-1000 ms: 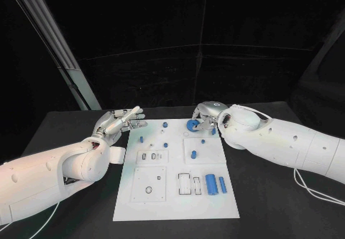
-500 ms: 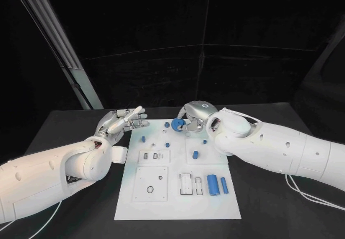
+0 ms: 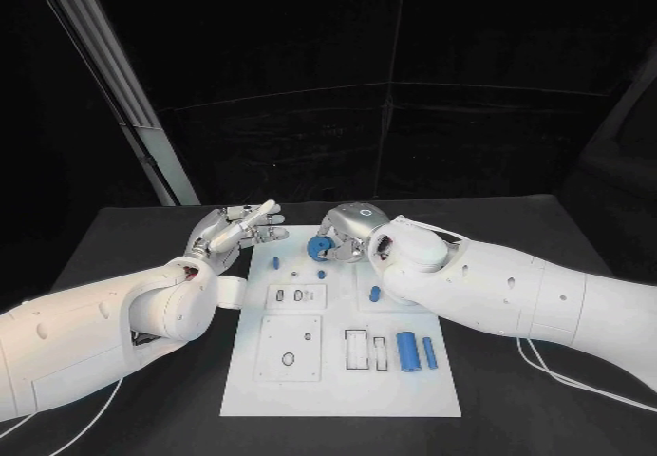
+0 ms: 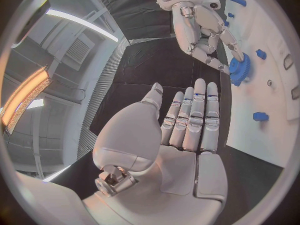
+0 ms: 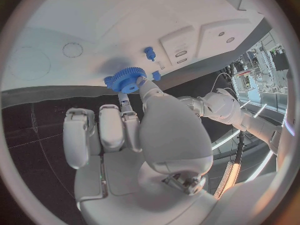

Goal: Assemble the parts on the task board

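Gear [image 3: 319, 249] is travelling with my right hand [image 3: 350, 228], which is pinching it at the fingertips and has been sweeping it leftward across the far end of the board [image 3: 343, 399], so I judge I am bringing it toward a seat there rather than having placed it yet. Right now the gear is hanging just above the board's far end, near a small blue peg [image 3: 275, 262], jutting out past my fingertips [image 5: 145, 86]. My left hand [image 3: 233, 233] is hovering beside the board's far left corner, fingers straight and together, holding nothing.
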Robot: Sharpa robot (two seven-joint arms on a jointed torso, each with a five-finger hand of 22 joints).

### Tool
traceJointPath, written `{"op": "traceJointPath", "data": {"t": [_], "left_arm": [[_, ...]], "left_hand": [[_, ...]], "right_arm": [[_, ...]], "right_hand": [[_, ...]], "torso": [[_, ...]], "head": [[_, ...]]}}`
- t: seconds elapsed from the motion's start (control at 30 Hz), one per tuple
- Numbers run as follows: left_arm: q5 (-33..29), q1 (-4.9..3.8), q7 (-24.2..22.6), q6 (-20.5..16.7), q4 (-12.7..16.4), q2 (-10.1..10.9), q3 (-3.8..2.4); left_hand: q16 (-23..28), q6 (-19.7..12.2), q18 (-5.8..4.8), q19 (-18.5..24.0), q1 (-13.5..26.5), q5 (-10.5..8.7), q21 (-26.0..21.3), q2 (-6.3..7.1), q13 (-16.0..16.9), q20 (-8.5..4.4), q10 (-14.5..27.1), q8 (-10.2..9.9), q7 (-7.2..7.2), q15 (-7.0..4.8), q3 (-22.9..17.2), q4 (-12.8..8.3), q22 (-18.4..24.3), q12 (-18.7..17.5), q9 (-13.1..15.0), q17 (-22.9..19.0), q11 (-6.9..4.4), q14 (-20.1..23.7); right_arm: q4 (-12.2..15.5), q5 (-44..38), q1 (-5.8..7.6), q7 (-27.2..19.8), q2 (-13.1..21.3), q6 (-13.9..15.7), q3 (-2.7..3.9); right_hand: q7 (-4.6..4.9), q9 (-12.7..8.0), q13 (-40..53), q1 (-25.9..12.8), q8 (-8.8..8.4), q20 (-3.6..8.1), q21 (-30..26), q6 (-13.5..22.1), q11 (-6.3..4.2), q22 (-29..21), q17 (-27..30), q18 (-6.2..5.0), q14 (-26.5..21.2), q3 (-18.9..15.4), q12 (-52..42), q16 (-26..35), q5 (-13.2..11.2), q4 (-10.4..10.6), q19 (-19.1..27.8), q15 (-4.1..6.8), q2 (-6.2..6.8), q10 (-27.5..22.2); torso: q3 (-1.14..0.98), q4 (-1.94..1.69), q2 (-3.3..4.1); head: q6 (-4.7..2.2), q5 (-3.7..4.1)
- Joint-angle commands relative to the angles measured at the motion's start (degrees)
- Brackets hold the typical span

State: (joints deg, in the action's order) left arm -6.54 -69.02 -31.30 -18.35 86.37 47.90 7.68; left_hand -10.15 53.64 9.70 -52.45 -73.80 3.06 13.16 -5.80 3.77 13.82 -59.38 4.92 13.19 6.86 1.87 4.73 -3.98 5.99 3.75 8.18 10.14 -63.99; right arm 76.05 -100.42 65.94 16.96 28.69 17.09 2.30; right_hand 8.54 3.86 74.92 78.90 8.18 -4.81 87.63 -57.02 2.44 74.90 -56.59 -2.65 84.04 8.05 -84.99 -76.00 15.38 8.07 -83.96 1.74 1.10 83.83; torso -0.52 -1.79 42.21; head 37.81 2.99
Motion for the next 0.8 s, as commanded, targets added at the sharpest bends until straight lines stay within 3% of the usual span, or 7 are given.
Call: {"op": "traceJointPath", "data": {"t": [0.03,0.53,0.8], "left_arm": [[0.5,-0.10,-0.2,0.7,0.1,-0.1,-0.06],[0.5,-0.10,-0.1,0.7,0.0,-0.2,-0.06],[0.5,-0.11,-0.1,0.8,0.0,-0.3,-0.06]], "left_hand": [[0.3,-0.1,0.88,-0.4,-0.3,0.01,-0.3,-0.04,0.0,0.05,0.4,-0.2,0.24,0.46,0.1,-0.3,0.1,-0.2,0.0,0.1,0.07,-0.1],[0.3,-0.1,0.88,-0.4,-0.3,0.01,-0.3,-0.04,0.0,0.05,0.4,-0.2,0.24,0.46,0.1,-0.3,0.1,-0.2,0.0,0.1,0.07,-0.1],[0.3,-0.1,0.88,-0.4,-0.3,0.01,-0.3,-0.04,0.0,0.05,0.4,-0.2,0.24,0.46,0.1,-0.3,0.1,-0.2,0.0,0.1,0.07,-0.1]], "right_arm": [[-1.0,-1.0,0.08,0.3,-0.8,-0.8,-0.11],[-4.8,-2.2,-0.01,0.3,-3.9,-0.9,-0.29],[-5.6,-2.5,-0.01,0.5,-4.5,-1.1,-0.30]], "right_hand": [[-1.52,0.1,10.3,-0.4,0.32,0.47,0.3,-2.7,-0.35,8.0,0.1,1.10,0.9,0.4,-0.2,-0.1,0.0,0.0,-1.5,0.38,0.01,3.2],[-1.19,0.0,10.0,-1.3,-0.59,0.32,0.3,-2.2,-0.07,8.1,0.3,1.13,0.9,1.0,0.2,0.0,-1.6,-0.1,-1.5,0.17,0.86,2.9],[-0.41,-0.1,9.4,-2.6,-2.27,-0.17,0.2,-0.3,0.63,7.9,0.8,1.08,0.8,1.2,0.9,0.2,-5.0,-0.2,-1.3,-0.40,1.92,2.5]], "torso": [[-0.04,0.00,-0.05],[-0.06,0.03,-0.06],[-0.05,0.05,-0.07]], "head": [[-0.01,-0.04],[0.10,-0.07],[0.09,-0.11]]}}
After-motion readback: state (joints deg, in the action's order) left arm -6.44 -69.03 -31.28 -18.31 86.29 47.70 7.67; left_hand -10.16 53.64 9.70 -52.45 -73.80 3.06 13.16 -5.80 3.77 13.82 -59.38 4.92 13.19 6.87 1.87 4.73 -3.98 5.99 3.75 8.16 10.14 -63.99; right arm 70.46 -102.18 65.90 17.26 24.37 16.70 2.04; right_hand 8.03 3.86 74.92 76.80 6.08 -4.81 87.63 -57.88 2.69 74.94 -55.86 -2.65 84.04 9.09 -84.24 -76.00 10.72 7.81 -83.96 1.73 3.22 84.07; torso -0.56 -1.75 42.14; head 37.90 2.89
